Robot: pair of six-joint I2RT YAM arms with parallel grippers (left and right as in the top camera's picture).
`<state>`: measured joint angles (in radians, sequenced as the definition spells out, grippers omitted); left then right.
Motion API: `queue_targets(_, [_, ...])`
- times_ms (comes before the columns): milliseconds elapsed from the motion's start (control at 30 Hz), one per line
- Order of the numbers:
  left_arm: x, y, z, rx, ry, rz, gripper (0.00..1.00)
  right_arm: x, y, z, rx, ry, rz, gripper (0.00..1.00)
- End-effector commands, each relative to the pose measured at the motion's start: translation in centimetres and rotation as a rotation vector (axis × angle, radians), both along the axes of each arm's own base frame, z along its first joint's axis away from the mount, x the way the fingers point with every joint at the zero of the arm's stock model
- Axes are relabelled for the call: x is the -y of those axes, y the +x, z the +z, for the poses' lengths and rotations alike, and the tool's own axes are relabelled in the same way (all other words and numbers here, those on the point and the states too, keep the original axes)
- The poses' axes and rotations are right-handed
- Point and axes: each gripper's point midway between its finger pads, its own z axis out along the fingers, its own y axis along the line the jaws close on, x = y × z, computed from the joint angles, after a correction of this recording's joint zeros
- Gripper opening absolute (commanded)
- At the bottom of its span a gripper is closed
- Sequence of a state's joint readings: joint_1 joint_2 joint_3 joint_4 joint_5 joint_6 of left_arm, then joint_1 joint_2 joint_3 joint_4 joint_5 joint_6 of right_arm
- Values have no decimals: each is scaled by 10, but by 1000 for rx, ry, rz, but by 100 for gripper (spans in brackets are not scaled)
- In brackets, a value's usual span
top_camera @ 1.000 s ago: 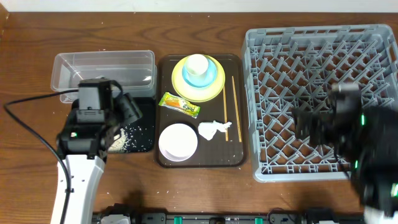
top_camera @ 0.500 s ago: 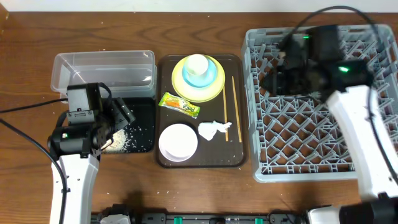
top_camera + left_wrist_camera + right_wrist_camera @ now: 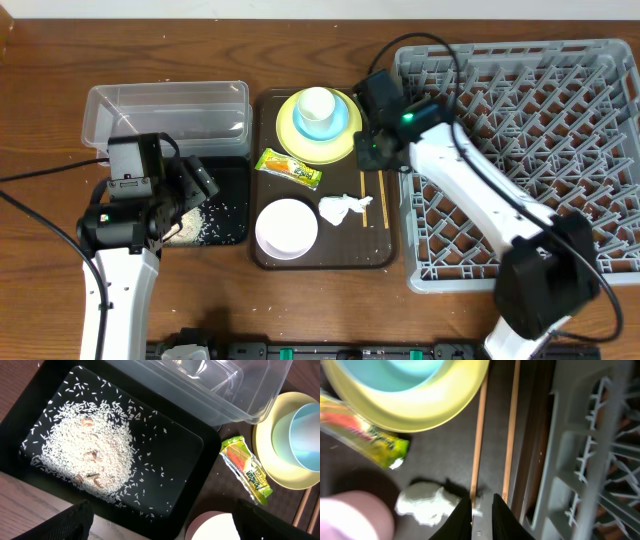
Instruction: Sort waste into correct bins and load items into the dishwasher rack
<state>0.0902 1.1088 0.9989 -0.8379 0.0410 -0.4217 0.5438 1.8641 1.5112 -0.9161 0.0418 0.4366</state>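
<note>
**Food scraps binned; wrapper, tissue and all dishware outstanding**

Done: the rice scraps (image 3: 90,460) lie heaped in the black tray (image 3: 232,175), with loose grains scattered around the heap but inside the tray. That part of the sorting is judged complete.

Not done: the snack wrapper (image 3: 289,168) and the crumpled tissue (image 3: 343,209) lie on the brown serving tray (image 3: 330,250). Nothing can be made out inside the clear tub (image 3: 165,88). The white cup (image 3: 316,102) sits in the blue bowl (image 3: 338,120), which sits on the yellow plate (image 3: 290,137). The white-pinkish bowl (image 3: 286,227) stands apart, nearer the front. The chopsticks (image 3: 382,205) lie flat along the serving tray's right side. The dishwasher rack (image 3: 600,150) shows no dishware.

Hands: the left hand (image 3: 195,188) hangs over the black tray, fingers spread wide and empty. The right hand (image 3: 481,510) is over the chopsticks with its fingers drawn narrow. No grip is visible.

Judgement: early stage, and most of the task is left.
</note>
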Motion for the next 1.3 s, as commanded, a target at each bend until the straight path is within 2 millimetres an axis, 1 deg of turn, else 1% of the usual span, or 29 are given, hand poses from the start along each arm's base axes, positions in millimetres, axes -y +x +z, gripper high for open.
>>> queue_targets(0, [-4, 1, 5, 12, 16, 12, 91, 3, 14, -15, 32, -71, -56, 14])
queue_targets(100, [-4, 1, 5, 12, 16, 12, 92, -3, 18, -36, 8, -67, -50, 14])
queue_targets(267, [-4, 1, 5, 12, 16, 12, 92, -10, 22, -61, -20, -59, -43, 15])
queue_targets(533, [-4, 1, 5, 12, 16, 12, 93, -18, 25, -79, -22, -62, -33, 18])
queue_targets(667, [-4, 1, 5, 12, 16, 12, 93, -19, 25, -91, -36, -71, -32, 27])
queue_targets(867, [-4, 1, 5, 12, 16, 12, 93, -18, 24, -105, -57, -85, -31, 27])
queue_targets(1000, [-4, 1, 5, 12, 16, 12, 93, -18, 24, -107, -60, -86, -31, 22])
queue_targets(1033, [-4, 1, 5, 12, 16, 12, 93, -18, 24, -107, -60, -86, -31, 19])
queue_targets(1067, [-4, 1, 5, 12, 16, 12, 93, -18, 24, -107, -60, -86, -34, 12])
queue_targets(1133, [-4, 1, 5, 12, 16, 12, 93, -17, 23, -107, -63, -82, -50, 1])
queue_targets(1267, [-4, 1, 5, 12, 16, 12, 93, -19, 26, -98, -50, -71, -60, 1])
